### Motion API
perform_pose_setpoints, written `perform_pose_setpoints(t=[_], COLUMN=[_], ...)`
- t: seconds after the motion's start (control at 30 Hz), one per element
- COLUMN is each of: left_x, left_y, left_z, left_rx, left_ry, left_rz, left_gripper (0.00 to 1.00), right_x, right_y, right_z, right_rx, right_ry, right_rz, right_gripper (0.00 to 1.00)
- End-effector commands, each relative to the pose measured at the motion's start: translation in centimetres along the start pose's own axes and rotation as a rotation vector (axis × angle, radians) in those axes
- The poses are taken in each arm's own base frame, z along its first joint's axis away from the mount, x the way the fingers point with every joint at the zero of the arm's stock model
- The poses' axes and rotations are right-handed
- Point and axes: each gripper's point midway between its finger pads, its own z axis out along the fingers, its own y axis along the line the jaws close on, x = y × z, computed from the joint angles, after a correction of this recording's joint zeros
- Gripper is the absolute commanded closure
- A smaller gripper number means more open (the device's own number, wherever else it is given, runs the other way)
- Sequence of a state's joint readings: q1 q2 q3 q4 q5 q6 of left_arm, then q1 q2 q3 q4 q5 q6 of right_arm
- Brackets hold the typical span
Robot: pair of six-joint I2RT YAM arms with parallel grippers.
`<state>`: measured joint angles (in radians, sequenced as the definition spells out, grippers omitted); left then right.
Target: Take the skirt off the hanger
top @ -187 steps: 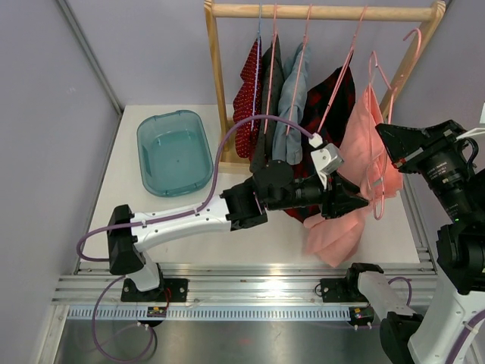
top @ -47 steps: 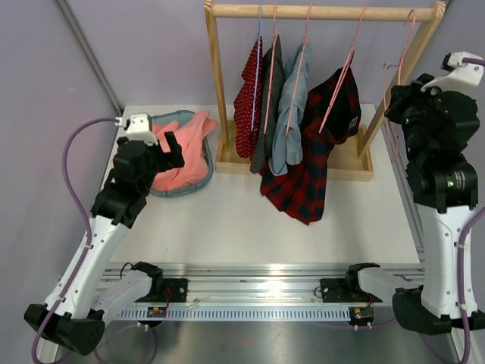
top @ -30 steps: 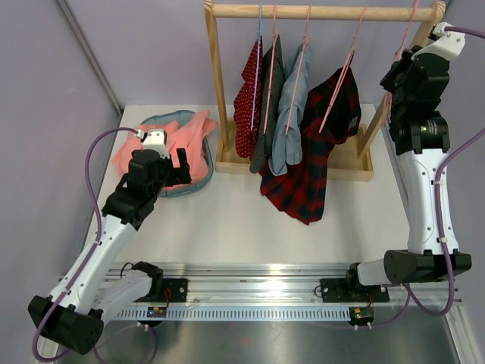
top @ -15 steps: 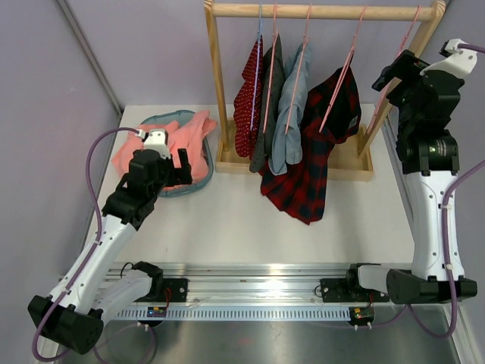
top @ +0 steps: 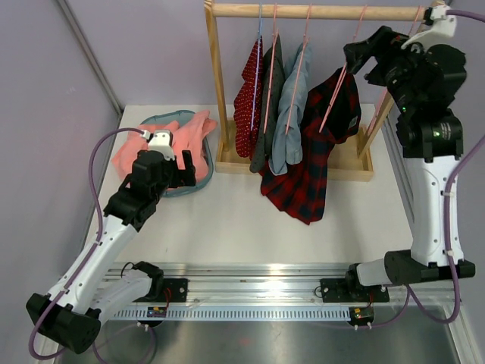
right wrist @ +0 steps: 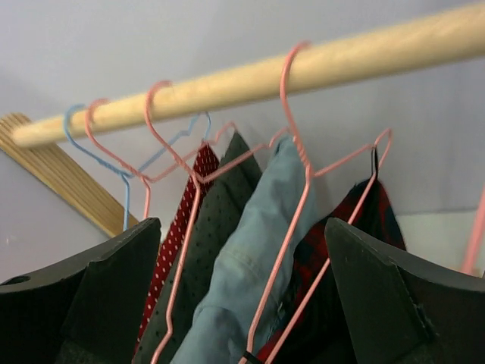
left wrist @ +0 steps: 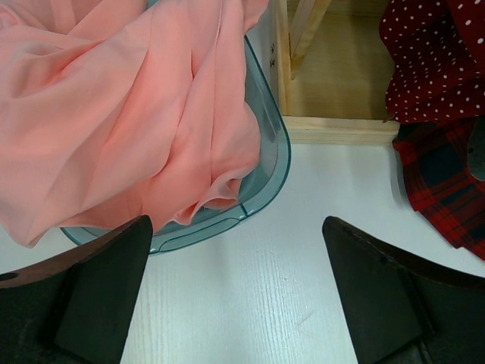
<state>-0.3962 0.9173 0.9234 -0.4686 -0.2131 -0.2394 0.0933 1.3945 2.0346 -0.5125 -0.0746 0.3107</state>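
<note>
The pink skirt (top: 129, 155) lies bunched in the teal basin (top: 198, 178) at the left and spills over its far rim. In the left wrist view the skirt (left wrist: 136, 114) fills the basin (left wrist: 265, 174). My left gripper (top: 186, 163) hovers open over the basin's near right part, and its jaws (left wrist: 236, 303) have nothing between them. A bare pink hanger (top: 377, 114) hangs at the rail's right end, partly hidden by my right arm. My right gripper (top: 364, 49) is open up by the rail (right wrist: 250, 76), holding nothing (right wrist: 242, 303).
The wooden rack (top: 216, 83) holds a red dotted garment (top: 246, 91), a dark grey one (top: 269, 98), a denim one (top: 292, 106) and a red plaid shirt (top: 314, 167) on wire hangers. The rack's base (top: 356, 163) rests on the white table (top: 250, 227).
My right gripper has opened and moved back toward the rail's right end, leaving the bare hanger there. The left arm has moved from the rack to the basin.
</note>
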Motion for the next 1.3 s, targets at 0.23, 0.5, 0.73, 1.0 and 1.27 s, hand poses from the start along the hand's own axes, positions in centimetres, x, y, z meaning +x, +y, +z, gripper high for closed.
perform_pose_setpoints(t=[0.23, 0.5, 0.73, 1.0, 1.27], left_x=[-2.1, -2.1, -2.3, -11.2, -16.9], left_y=[-0.8, -1.0, -1.0, -6.2, -23.1], left_z=[-0.5, -0.6, -0.6, -4.7, -11.0], left_rx=[0.015, 0.019, 0.019, 0.122, 0.6], left_ry=[-0.072, -0.072, -0.076, -0.226, -0.333], left_rz=[-0.019, -0.015, 0.003, 0.106, 0.244], left_gripper=[0.01, 0.01, 0.01, 0.01, 0.01], right_x=[8.8, 11.7, 9.8, 3.6, 1.6], right_y=[-1.4, -1.7, -1.4, 1.2, 2.9], right_z=[3.8, 5.1, 4.8, 1.9, -4.0], right_rx=[0.057, 0.063, 0.066, 0.005, -0.052], right_ry=[0.231, 0.276, 0.245, 0.132, 0.086], right_rz=[0.028, 0.061, 0.043, 0.044, 0.1], right_gripper=[0.09, 0.69, 1.0, 1.0, 1.0])
